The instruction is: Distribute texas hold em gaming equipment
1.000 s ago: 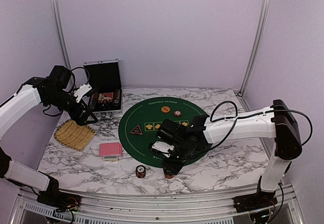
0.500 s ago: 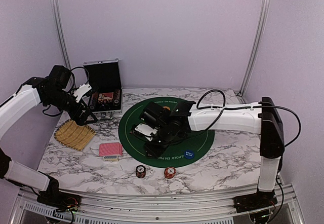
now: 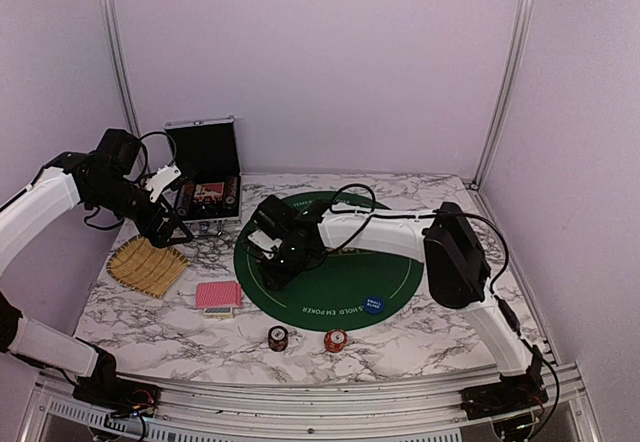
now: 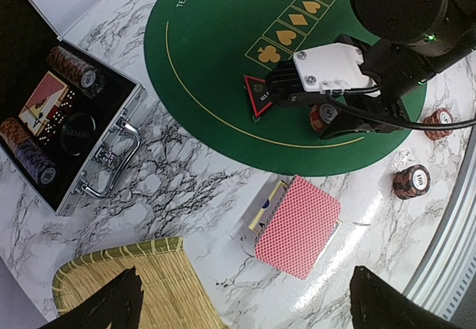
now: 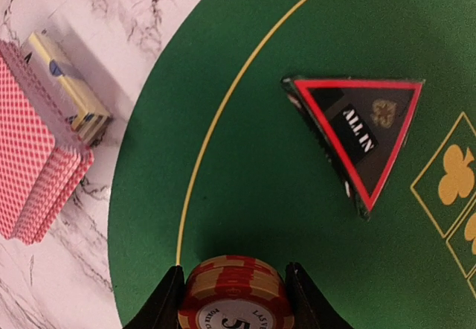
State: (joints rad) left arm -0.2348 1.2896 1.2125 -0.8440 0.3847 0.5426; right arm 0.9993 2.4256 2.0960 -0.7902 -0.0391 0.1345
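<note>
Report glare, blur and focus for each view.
Top external: even, soft light; the front chip stacks are too small to read. Left wrist: a white glare streak on the marble table beside the card deck. Right wrist: the triangular marker is sharp; the gripped chip stack is cut off by the bottom edge.

White marble-patterned table (image 3: 450,322), seen from above. A round green felt mat (image 3: 340,287) covers its centre. At the far left stands an open silver metal case (image 3: 203,150), its lid upright. Nearer along the left edge lies a yellow woven straw tray (image 3: 148,264), close to the case. Between tray and mat rests a deck of red-backed playing cards (image 3: 219,296), with a pale card box (image 4: 264,208) against one edge. Off the mat's near rim stand two short stacks, dark poker chips (image 3: 278,338) and red poker chips (image 3: 335,340), side by side and apart.
</note>
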